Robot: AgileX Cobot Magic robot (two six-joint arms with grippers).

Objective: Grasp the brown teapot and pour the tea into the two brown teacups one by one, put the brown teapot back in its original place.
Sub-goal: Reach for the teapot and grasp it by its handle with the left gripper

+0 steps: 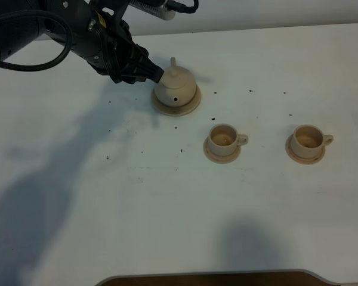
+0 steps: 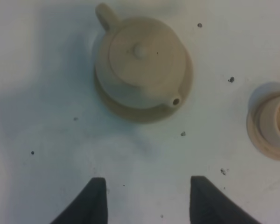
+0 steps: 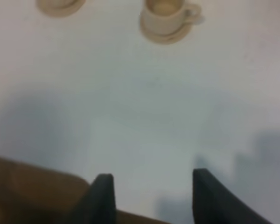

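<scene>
In the high camera view, the brown teapot [image 1: 176,86] stands on its saucer [image 1: 191,108] at the far middle of the table [image 1: 167,202]. The 2 brown teacups, the left teacup [image 1: 222,139] and the right teacup [image 1: 306,139], stand on their own saucers to its right, closer to the camera. The left gripper [image 1: 156,75] is just beside the pot, on its left. I see no contact. The right arm does not show here.

In the left wrist view, the jaws stand wide apart with nothing between them. The teapot lies straight ahead, apart from them. Its axis from handle [image 2: 105,14] to spout [image 2: 176,101] runs slantwise, with the spout toward the gripper and the handle on the far side.

In the right wrist view, the right gripper [image 3: 154,198] is also open and empty, well apart from the pot. So the left arm is nearer, and I judge that it must reach past the body to the handle.
</scene>
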